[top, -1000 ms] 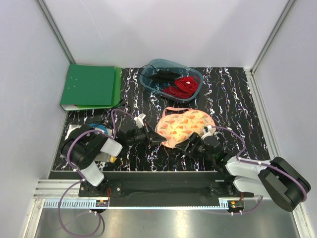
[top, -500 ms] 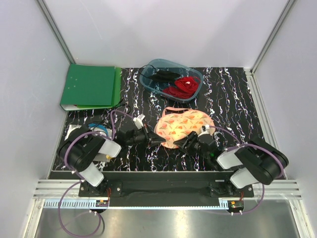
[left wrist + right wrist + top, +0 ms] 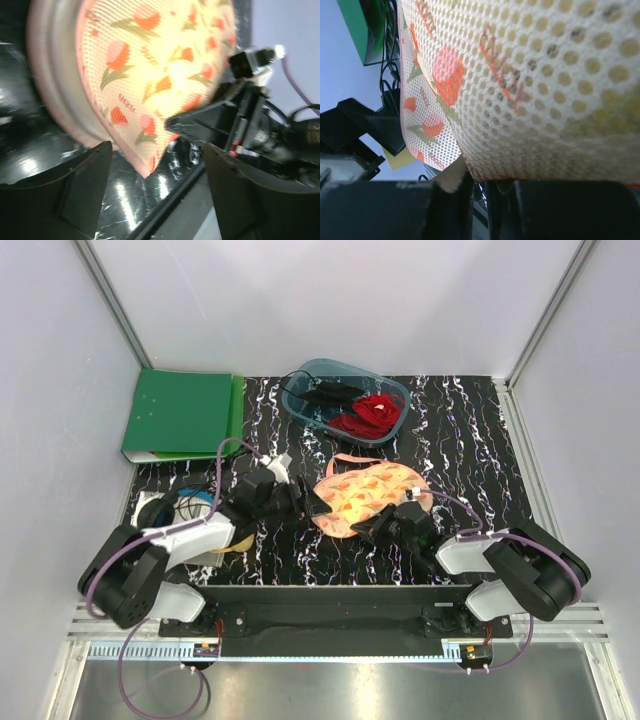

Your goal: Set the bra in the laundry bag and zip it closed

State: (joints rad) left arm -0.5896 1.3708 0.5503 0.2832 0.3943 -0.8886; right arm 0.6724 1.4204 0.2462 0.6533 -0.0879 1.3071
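I have the laundry bag (image 3: 375, 492) lying on the black marbled counter (image 3: 480, 440), about midway between the two arms and just in front of them. Its printed peach side faces up and the two round halves lie side by side. I cannot pick out the bra itself in any view. The right wrist camera shows only a dull yellowish cast behind the mesh at its right edge.

My left end effector (image 3: 308, 502) sits at the bag's left edge. From the left wrist camera its fingers (image 3: 85, 190) stand wide apart. The pointed near edge of the bag, with its pink trim, hangs in the gap between them and touches neither.

My right end effector (image 3: 375, 528) is at the bag's near rim, low to the counter. The right wrist view is filled with printed mesh. At the bottom the two dark fingers (image 3: 560, 210) are drawn in to a narrow slit, with a pale bit of the bag's edge nipped between them. Whether that bit is the zip pull or only trim I cannot tell.

Further back on the counter a blue-grey plastic tub (image 3: 404, 405) holds a red garment (image 3: 368, 415) and a black garment (image 3: 325, 395), well apart from the bag. A green ring binder (image 3: 180, 415) lies flat in the far left corner.
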